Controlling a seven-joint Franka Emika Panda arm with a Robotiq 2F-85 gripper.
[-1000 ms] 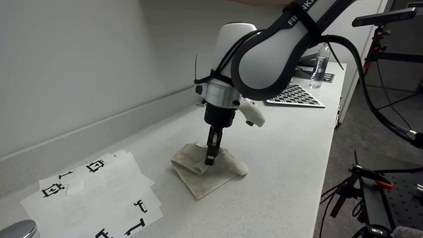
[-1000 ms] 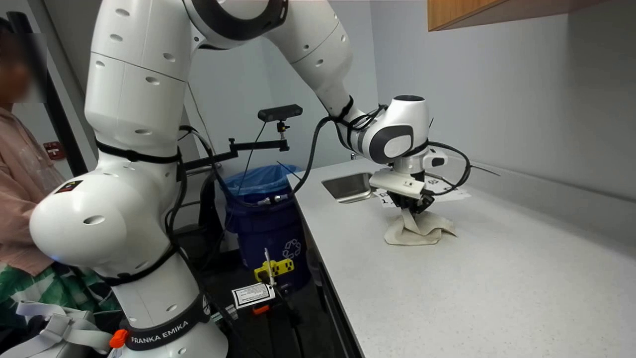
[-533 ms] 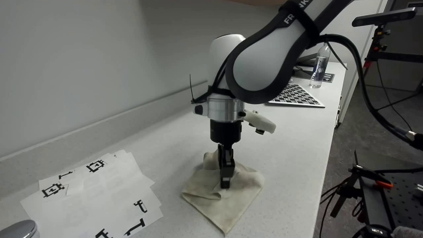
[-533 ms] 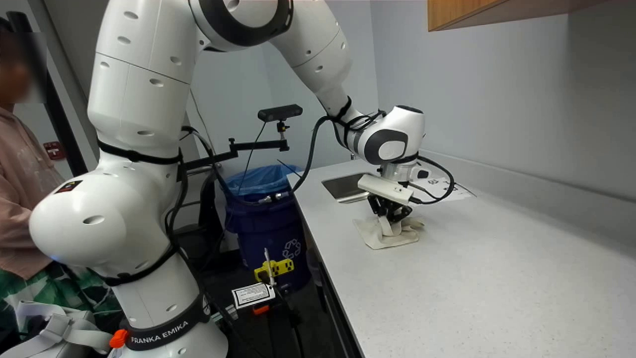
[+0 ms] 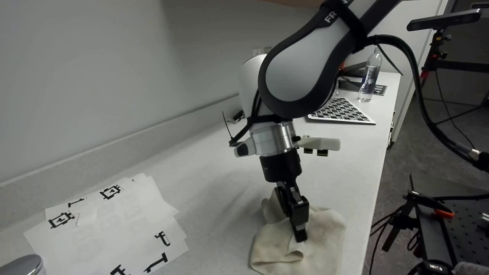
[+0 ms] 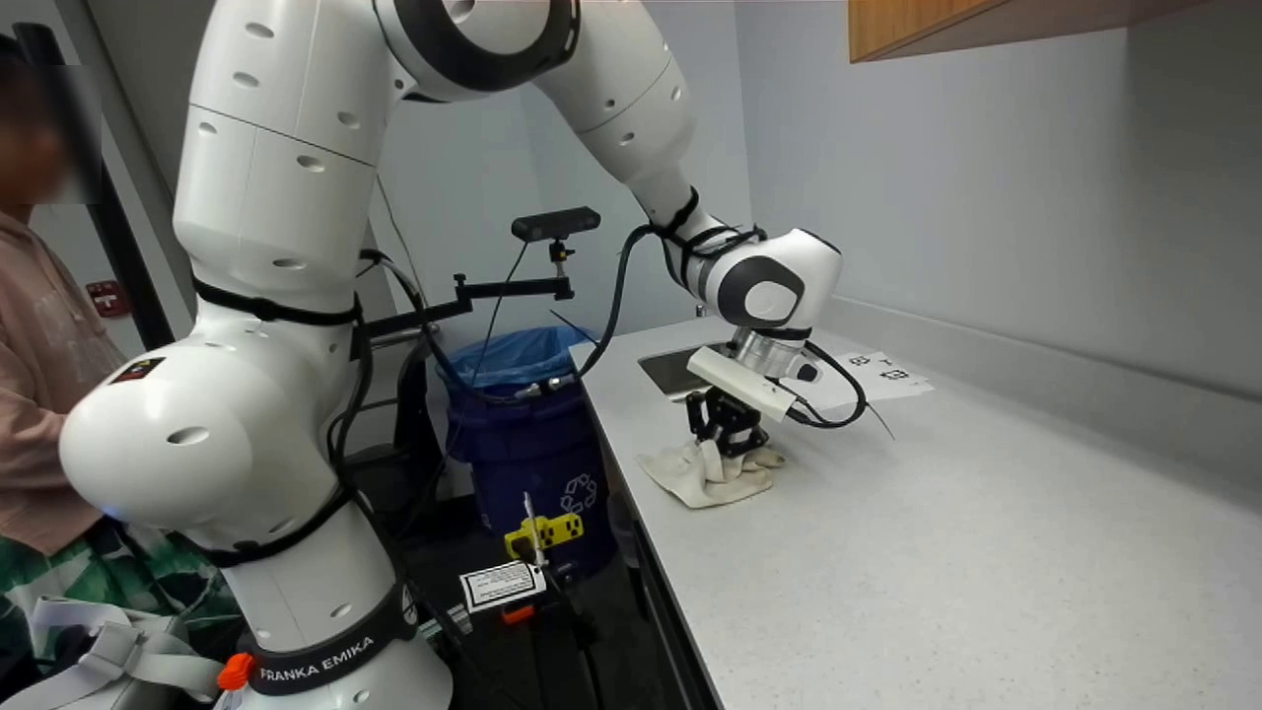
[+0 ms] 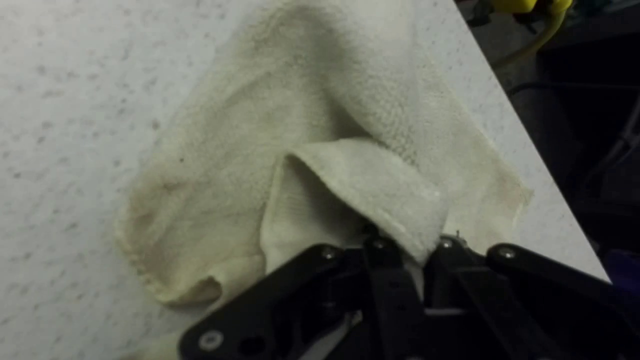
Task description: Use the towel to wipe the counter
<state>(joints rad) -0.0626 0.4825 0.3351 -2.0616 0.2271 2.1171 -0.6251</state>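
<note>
The black gripper (image 7: 412, 246), closed on a fold of the soft, wrinkled cream-beige cloth towel (image 7: 225, 135) lying near the open edge of the speckled white-grey desk (image 7: 65, 150), could drag it off if a wiping stroke runs wide.

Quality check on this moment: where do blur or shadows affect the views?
Wrist view: soft overall, the black jointed gripper dark against the wrinkled cream-beige cloth towel. In an exterior view, a faint shadow lies on the speckled white-grey counter beside the towel. In an exterior view, the person in a pink top has a blurred-out face.
</note>
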